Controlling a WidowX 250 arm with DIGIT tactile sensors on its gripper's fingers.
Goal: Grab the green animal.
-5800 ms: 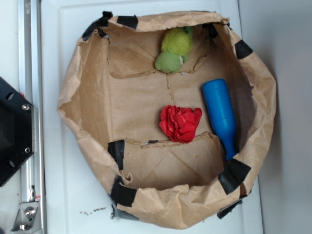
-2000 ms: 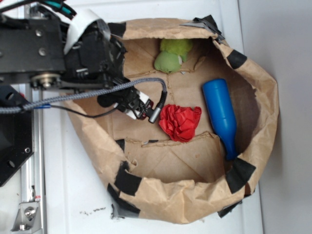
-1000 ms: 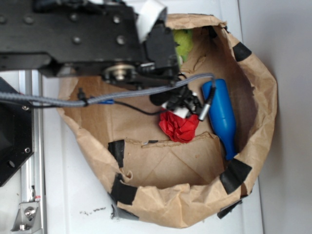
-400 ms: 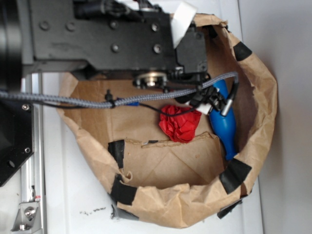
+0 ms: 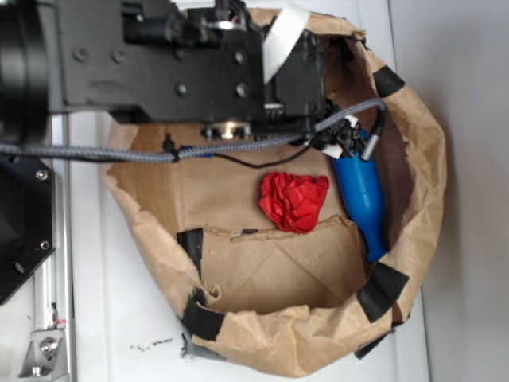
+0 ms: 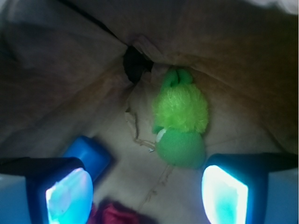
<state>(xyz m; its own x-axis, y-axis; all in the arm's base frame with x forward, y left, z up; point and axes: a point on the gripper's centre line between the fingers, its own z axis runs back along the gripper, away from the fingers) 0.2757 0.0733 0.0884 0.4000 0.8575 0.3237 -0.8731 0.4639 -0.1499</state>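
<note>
Hanging inside the brown paper bag (image 5: 413, 199), the tool (image 6: 147, 193) has its two pads spread wide with nothing between them, as the wrist view shows: one pad (image 6: 70, 193) sits at the lower left and the other at the lower right of that picture. The green animal (image 6: 181, 126) lies on the bag's floor just beyond the gap, nearer the right pad, its fuzzy lime body toward the bag's wall and its duller round head toward the tool; it is apart from both pads. In the exterior view the black arm (image 5: 175, 68) covers the bag's far part, so the animal is hidden there. The blue bottle (image 5: 362, 195) lies along the bag's right side, its upper end under the arm's cable end. The red wad (image 5: 294, 200) sits mid-floor, just left of the bottle. The bag stands on a white table (image 5: 119, 302).
</note>
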